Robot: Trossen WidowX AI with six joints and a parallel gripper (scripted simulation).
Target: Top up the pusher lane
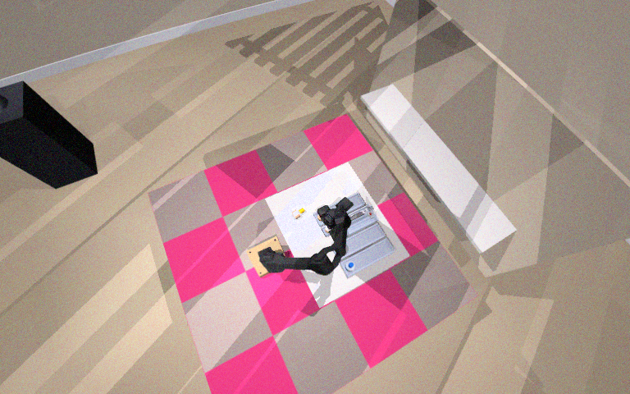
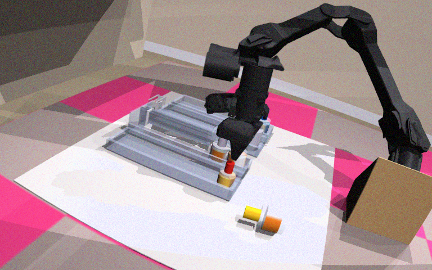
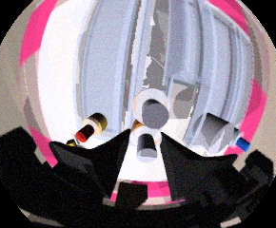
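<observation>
A grey-capped jar with an orange band (image 2: 218, 155) (image 3: 155, 114) stands in the sprung lane of the clear blue-grey rack (image 2: 178, 177) (image 1: 369, 244). My gripper (image 2: 235, 155) (image 3: 145, 133) points down at the lane's front end, shut on a second grey-capped jar (image 2: 242, 160) (image 3: 147, 149). The held jar looks upright, directly in front of the first and very close to it. A fingertip covers part of it in the exterior view. Its base is hidden, so I cannot tell whether it touches the lane floor. The contact between the pusher plate and the rear jar is not clear.
A red-capped jar (image 2: 226, 177) (image 3: 96, 123) stands at the front of the neighbouring lane. A blue-capped jar (image 1: 350, 266) (image 2: 264, 124) (image 3: 243, 143) stands in a lane on the other side. A yellow-capped jar (image 2: 271, 224) (image 1: 299, 212) lies on its side before the rack.
</observation>
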